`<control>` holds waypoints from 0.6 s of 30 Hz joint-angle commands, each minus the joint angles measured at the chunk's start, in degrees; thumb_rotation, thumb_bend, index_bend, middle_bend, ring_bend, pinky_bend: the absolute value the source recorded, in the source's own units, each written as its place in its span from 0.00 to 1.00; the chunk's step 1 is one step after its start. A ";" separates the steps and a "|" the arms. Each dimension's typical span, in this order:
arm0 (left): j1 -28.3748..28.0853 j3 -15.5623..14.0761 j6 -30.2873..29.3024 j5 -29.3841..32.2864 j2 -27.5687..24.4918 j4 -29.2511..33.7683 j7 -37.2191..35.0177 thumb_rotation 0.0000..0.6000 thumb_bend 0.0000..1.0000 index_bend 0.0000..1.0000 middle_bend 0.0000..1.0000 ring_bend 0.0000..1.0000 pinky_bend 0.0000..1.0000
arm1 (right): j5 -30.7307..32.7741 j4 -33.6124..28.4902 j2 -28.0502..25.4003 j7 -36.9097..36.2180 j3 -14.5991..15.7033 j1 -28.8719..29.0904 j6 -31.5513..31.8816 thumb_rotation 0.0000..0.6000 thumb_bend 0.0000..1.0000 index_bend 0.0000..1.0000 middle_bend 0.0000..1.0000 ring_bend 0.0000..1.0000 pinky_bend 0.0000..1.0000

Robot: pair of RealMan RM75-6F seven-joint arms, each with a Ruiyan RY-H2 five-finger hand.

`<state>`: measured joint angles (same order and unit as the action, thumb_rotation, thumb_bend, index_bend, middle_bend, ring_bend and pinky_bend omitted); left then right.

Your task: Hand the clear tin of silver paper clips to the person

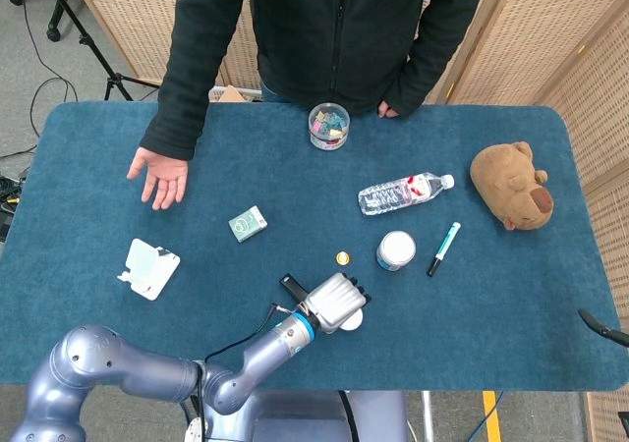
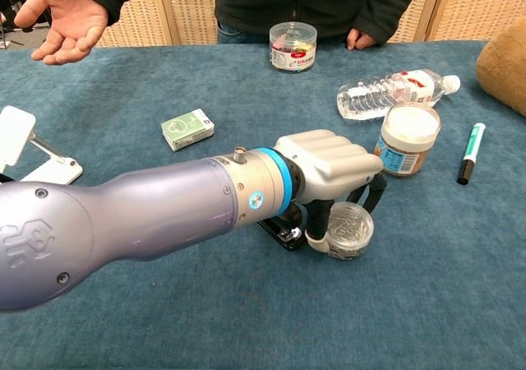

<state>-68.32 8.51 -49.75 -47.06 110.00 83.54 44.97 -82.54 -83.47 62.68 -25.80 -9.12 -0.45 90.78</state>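
The clear tin of silver paper clips (image 2: 352, 230) stands on the blue table, near the front centre. My left hand (image 2: 329, 168) reaches over it: the thumb presses its left side and the black fingers curl down around its far side. From the head view the left hand (image 1: 334, 303) covers most of the tin (image 1: 356, 315). The person's open palm (image 1: 159, 179) waits at the far left, also in the chest view (image 2: 62, 20). Only a dark tip of my right hand (image 1: 600, 328) shows at the right edge.
A black stapler (image 2: 283, 232) lies just left of the tin. A white-lidded jar (image 2: 407, 140), a yellow cap (image 1: 342, 257), a water bottle (image 1: 405, 193) and a marker (image 1: 443, 248) sit behind it. Farther off are a tub of coloured clips (image 1: 328, 126), a green box (image 1: 248, 223) and a teddy bear (image 1: 511, 185).
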 commanded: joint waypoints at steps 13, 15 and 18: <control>4.26 3.78 -6.98 -6.80 -11.74 13.64 -5.01 1.00 0.37 0.71 0.58 0.43 0.53 | -0.31 -0.11 -0.16 -0.05 0.14 -0.06 0.05 1.00 0.00 0.00 0.00 0.00 0.00; 5.57 4.56 -8.94 -7.39 -15.75 17.28 -5.22 1.00 0.37 0.71 0.58 0.43 0.53 | -0.38 -0.13 -0.18 -0.08 0.18 -0.08 0.08 1.00 0.00 0.00 0.00 0.00 0.00; 8.00 4.44 -11.95 -9.81 -21.98 22.19 -5.32 1.00 0.37 0.71 0.58 0.43 0.53 | -0.60 -0.29 -0.26 -0.09 0.27 -0.16 0.25 1.00 0.00 0.00 0.00 0.00 0.00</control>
<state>-62.92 12.24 -58.32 -54.60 93.29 101.03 40.11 -83.13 -83.75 62.43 -25.89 -8.87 -0.59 91.02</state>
